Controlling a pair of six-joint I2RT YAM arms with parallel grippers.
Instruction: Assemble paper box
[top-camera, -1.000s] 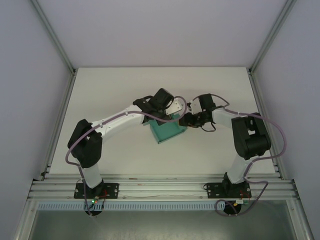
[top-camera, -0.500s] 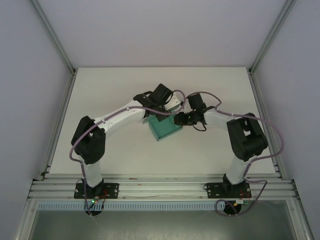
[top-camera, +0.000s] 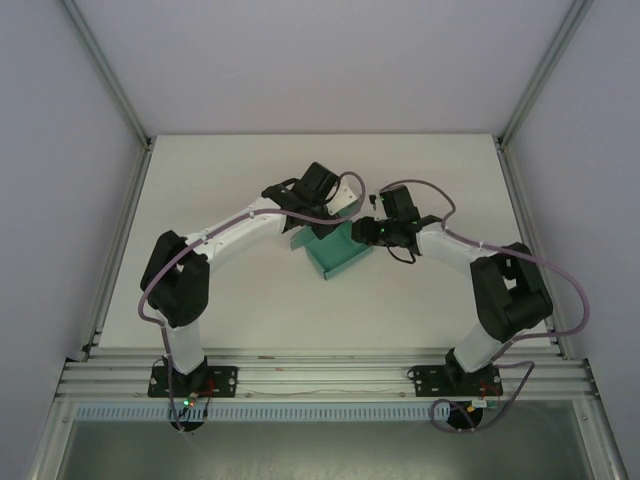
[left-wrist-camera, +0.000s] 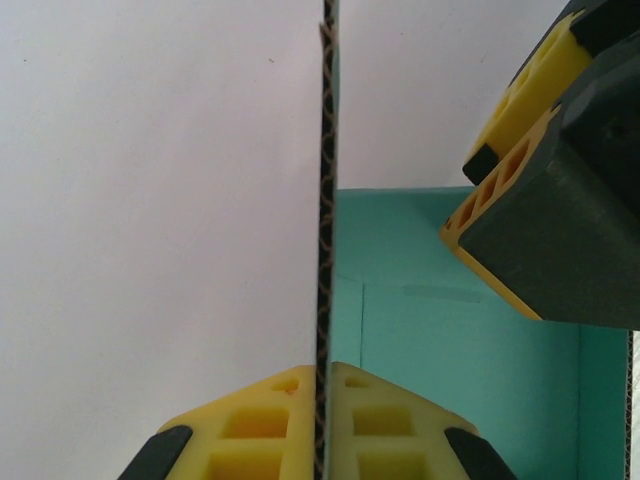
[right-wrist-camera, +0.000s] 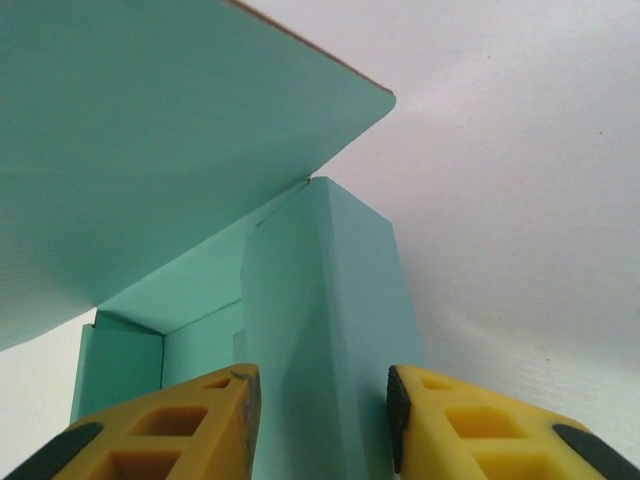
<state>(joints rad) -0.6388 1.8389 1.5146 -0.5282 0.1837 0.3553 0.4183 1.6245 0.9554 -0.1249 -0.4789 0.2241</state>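
While the box (top-camera: 338, 255) rests half-formed on the table (top-camera: 200, 200), the left gripper (left-wrist-camera: 325, 375), at its far-left side, is pinched tight on the edge of an upright wall. The right gripper (right-wrist-camera: 323, 385), at its right side, has its jaws part-way apart facing a folded corner (gripping nothing, as far as I can see). I'd call this wall-folding. Next, the small side flap wants gripping with the right gripper while the left gripper braces.
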